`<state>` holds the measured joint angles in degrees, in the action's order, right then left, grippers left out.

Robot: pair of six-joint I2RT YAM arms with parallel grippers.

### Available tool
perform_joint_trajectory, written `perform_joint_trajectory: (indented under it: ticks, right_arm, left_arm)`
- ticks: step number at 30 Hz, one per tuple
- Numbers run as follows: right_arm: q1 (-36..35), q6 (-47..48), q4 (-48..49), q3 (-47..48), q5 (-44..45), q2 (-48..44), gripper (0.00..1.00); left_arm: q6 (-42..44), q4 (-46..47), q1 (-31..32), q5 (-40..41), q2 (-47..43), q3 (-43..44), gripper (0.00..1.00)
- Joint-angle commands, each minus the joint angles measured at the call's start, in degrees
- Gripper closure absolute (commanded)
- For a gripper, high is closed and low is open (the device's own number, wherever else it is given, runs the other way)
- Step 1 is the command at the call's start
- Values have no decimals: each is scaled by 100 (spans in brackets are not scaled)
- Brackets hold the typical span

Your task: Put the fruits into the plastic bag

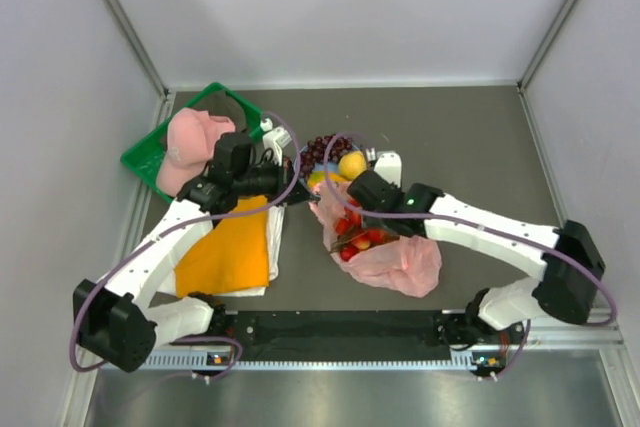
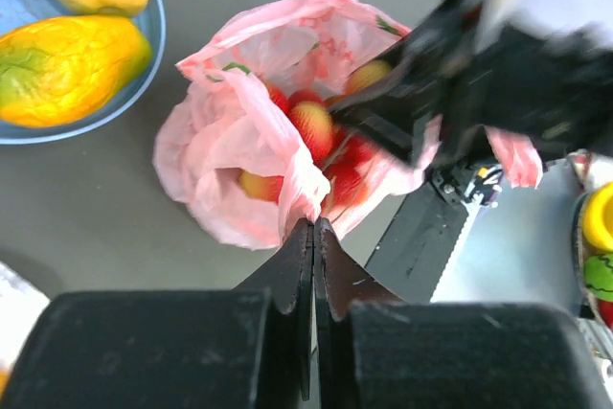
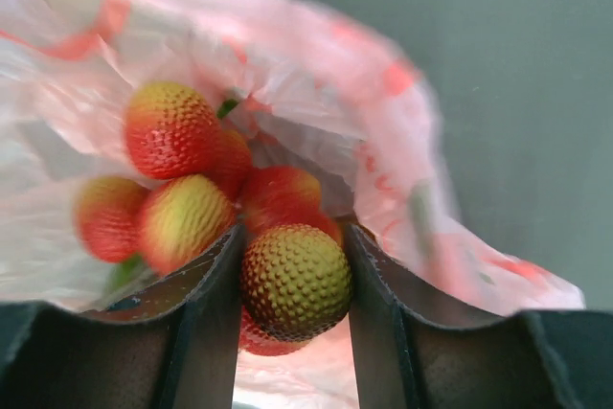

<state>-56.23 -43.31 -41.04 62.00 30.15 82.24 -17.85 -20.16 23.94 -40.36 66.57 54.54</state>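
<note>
Several fruits (image 3: 172, 131) are gathered inside the plastic bag (image 1: 400, 265), a red fruit (image 3: 295, 280) clamped there by right fingers (image 3: 206, 332), left fingers (image 2: 287, 275) pressed together, lemon (image 1: 351, 165) and mango (image 2: 67, 69) left outside.

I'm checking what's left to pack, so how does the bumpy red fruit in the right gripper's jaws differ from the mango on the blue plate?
The red fruit is round and bumpy; the mango is elongated, smooth, orange-yellow. The red fruit is held in the jaws of the right gripper at the mouth of the plastic bag; the mango lies on the blue plate, outside the bag. Both are toy fruits.
</note>
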Motion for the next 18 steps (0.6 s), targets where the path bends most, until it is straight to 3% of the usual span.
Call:
perform_joint_trajectory:
  ticks: [1,9,15,18]
  right_arm:
    - [313,-11,8,199,123,-980,100]
    - [973,-2,34,-328,-53,-1842,100]
    - [895,138,314,-557,-457,-1711,100]
    - [500,174,692,-741,-501,-1772,100]
  left_arm:
    - [308,-172,14,308,-170,-31,100]
    - [528,-497,23,591,-311,-146,100]
    - [-34,55,31,117,-285,-23,100]
    - [-456,548,110,-51,-135,152,100]
